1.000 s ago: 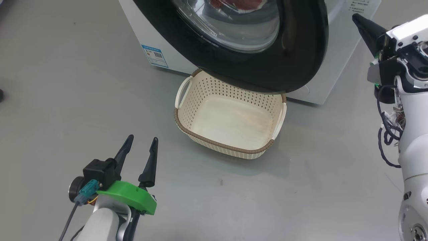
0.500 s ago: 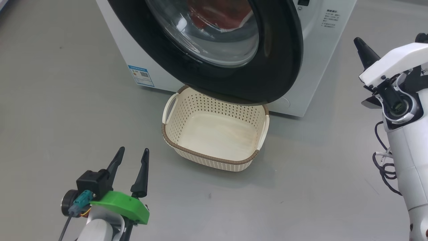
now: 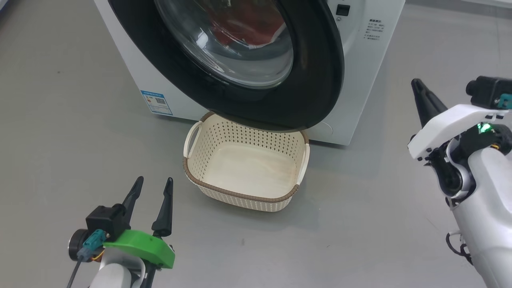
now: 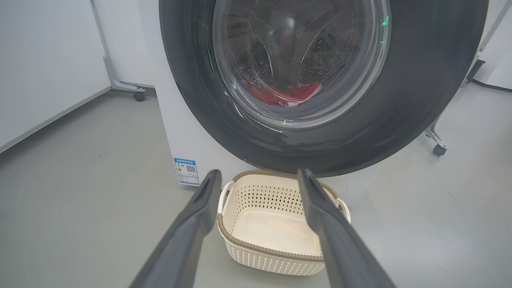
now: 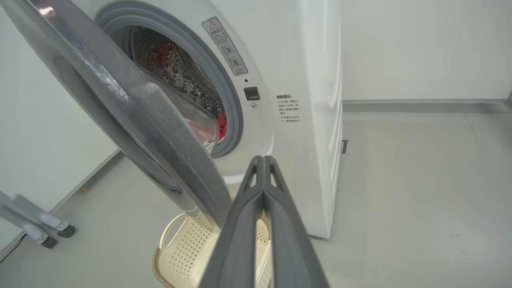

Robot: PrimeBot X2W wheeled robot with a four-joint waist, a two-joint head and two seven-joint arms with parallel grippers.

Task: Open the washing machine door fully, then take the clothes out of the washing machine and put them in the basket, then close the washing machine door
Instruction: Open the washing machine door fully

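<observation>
Both fingers of our left gripper [image 3: 154,181] stand spread wide with nothing between them, low at our left above the grey floor [image 3: 360,232] and pointing toward the basket [image 3: 236,195]. Our right gripper [image 3: 417,85] has its fingers pressed together tip to tip, holding nothing. It is raised at our right, near the washing machine [image 3: 360,80] but apart from it.

The washing machine door [image 3: 320,80] hangs partly open, swung out from the white front. From the right wrist we see a gap between it and the grey gasket [image 5: 236,100]. The clothes [image 4: 288,93], a red bundle with a bit of white, lie at the bottom of the steel drum [image 5: 176,76] and show through the door's clear bowl.

The basket sits empty on the floor just in front of the machine, its far rim under the door's lower edge. Whether the two touch we cannot tell. A small blue sticker [image 3: 156,103] marks the machine's lower front, toward our left.
</observation>
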